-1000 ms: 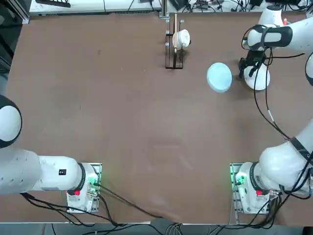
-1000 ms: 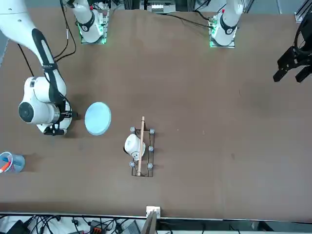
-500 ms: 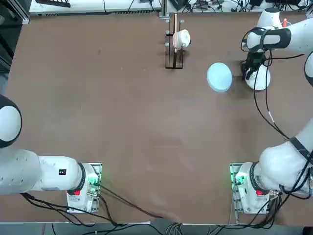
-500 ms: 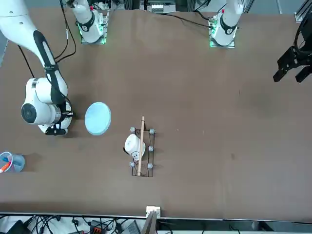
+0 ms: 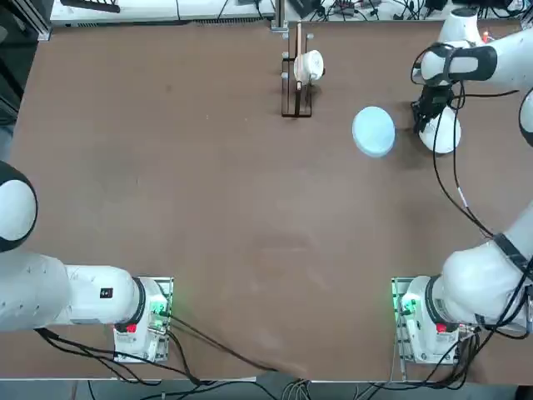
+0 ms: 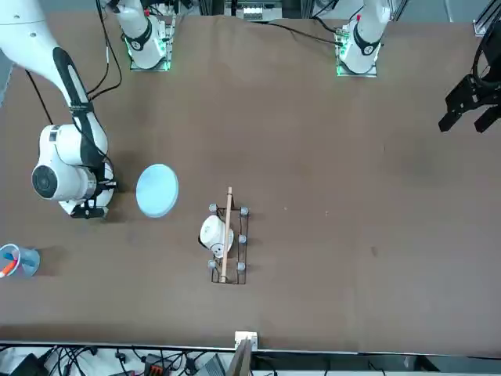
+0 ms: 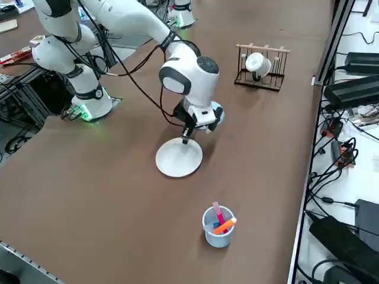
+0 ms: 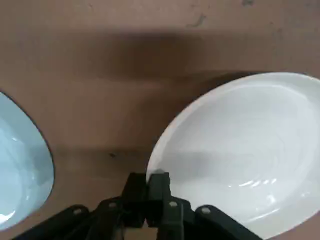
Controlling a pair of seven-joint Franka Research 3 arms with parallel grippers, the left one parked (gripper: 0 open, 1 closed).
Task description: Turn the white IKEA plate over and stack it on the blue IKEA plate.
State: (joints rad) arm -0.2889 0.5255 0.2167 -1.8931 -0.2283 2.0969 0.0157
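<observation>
My claw (image 8: 148, 186) sits low over the brown table (image 5: 208, 208), out toward its far right corner as I look across it. Its two black fingers (image 8: 159, 192) are pressed together on the rim of the white IKEA plate (image 8: 240, 150), pinching that rim at the edge nearest the blue one. From the raised side camera the claw (image 7: 186, 137) comes straight down from my bulky white wrist onto the plate's (image 7: 179, 157) far rim, and the plate looks to lie flat on the table, hollow side up. From overhead most of the white plate (image 5: 441, 137) shows; my claw hides only its upper part.

Just beside it, toward the table's middle, lies the blue IKEA plate (image 5: 373, 131), also hollow side up, apart from the white one with a strip of bare table between them. In the wrist camera a slice of the blue plate (image 8: 20, 165) shows on the other side of my fingers.

Farther on, near the far edge at about the middle of its length, stands a wooden rack (image 5: 296, 75) with a small white cup (image 5: 311, 64) hung on it. Off by the right edge, a translucent blue cup (image 7: 218, 225) holds a few coloured sticks; it stands well apart from both plates.
</observation>
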